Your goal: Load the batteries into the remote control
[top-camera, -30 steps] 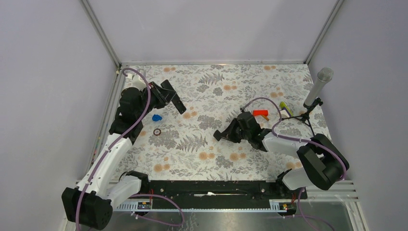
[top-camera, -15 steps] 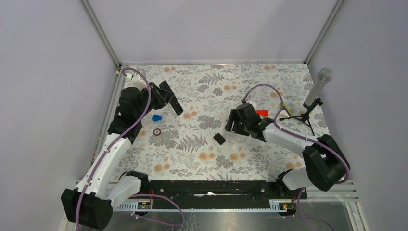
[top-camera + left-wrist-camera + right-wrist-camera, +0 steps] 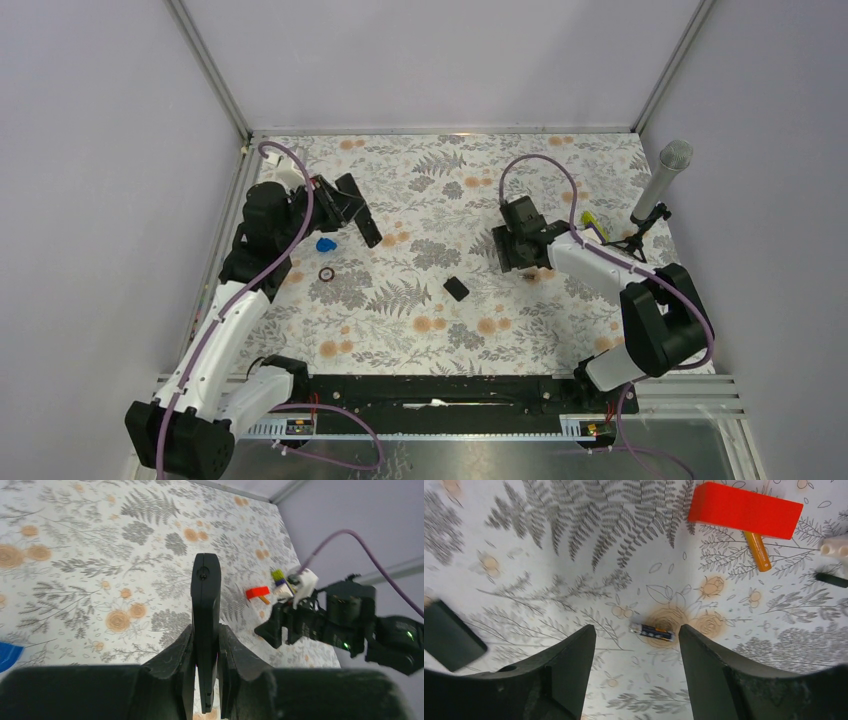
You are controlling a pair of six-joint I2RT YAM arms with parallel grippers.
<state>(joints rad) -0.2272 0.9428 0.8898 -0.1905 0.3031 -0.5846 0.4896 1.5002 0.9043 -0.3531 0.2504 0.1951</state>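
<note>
Left gripper (image 3: 206, 632) clamps the remote control (image 3: 205, 592) (by its middle); right gripper (image 3: 636, 636) gapes wide over one battery (image 3: 652, 631).

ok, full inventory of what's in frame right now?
remote control: 1, black, held in left gripper
battery: 1 seen, dark-silvery, on table under right gripper
back cover: 1, black, table centre
red block: 1, red, beyond battery
orange stick: 1, orange, against red block
blue piece: 1, blue, table left
ring: 1, dark, near blue piece
microphone: 1, grey head, right edge
yellow-green piece: 1, by microphone stand
left gripper: shut on remote control
right gripper: open, straddling battery
</note>
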